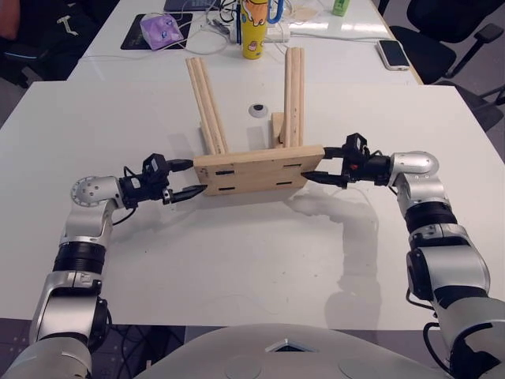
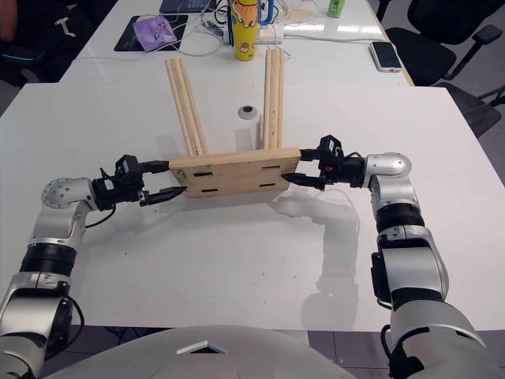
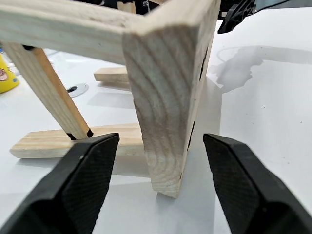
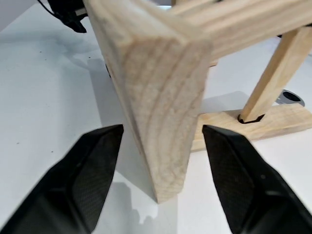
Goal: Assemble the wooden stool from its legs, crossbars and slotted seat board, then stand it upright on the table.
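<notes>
The wooden stool (image 1: 293, 110) was laid on its side on the desk (image 1: 237, 268), seat board (image 1: 259, 172) on edge. Left jaws and right jaws stood part open astride the seat board's ends, nothing gripped. Even, simultaneous closing was judged needed before tipping upright.

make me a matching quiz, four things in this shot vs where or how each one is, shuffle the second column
1 seat board
2 left gripper
3 yellow cup
4 phone

a far table, right side
b open, astride one end of the seat board
c standing on its long edge
d far table, middle

Pairs: 1-c, 2-b, 3-d, 4-a
</notes>
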Action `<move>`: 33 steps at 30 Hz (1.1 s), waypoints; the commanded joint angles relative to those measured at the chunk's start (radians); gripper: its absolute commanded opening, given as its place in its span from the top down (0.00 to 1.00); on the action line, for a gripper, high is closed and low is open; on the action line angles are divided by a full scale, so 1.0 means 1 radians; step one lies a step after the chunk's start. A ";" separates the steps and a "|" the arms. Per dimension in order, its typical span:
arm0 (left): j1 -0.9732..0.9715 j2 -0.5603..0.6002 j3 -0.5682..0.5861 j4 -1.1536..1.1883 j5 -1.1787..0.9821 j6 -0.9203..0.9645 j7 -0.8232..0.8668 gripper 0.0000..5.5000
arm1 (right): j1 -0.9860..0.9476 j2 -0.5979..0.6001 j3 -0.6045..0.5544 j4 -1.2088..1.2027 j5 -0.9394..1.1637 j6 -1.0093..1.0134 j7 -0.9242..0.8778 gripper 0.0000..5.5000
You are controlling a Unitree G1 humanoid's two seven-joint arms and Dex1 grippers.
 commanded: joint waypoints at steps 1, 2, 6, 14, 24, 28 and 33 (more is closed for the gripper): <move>-0.076 -0.016 -0.027 0.095 0.027 -0.038 -0.038 0.42 | -0.048 0.015 0.017 0.063 -0.049 -0.051 0.013 0.45; -0.092 -0.021 -0.034 0.123 0.033 -0.049 -0.050 0.42 | -0.057 0.019 0.015 0.078 -0.055 -0.057 0.014 0.45; -0.141 -0.039 -0.052 0.217 0.052 -0.096 -0.095 0.45 | -0.089 0.023 0.004 0.123 -0.064 -0.082 0.024 0.51; -0.153 -0.041 -0.033 0.265 0.036 -0.139 -0.154 0.65 | -0.080 0.007 -0.017 0.127 -0.044 -0.066 0.123 0.69; 0.314 0.084 -0.006 -0.461 -0.112 0.046 -0.166 0.74 | 0.455 -0.117 -0.005 -0.720 0.207 0.355 0.157 0.71; 0.485 0.211 0.071 -0.770 -0.226 0.249 -0.141 0.75 | 0.705 -0.269 -0.055 -1.255 0.460 0.705 0.043 0.72; 0.493 0.414 0.206 -0.990 -0.584 0.668 -0.095 0.75 | 0.686 -0.509 -0.188 -1.507 0.894 1.064 -0.045 0.72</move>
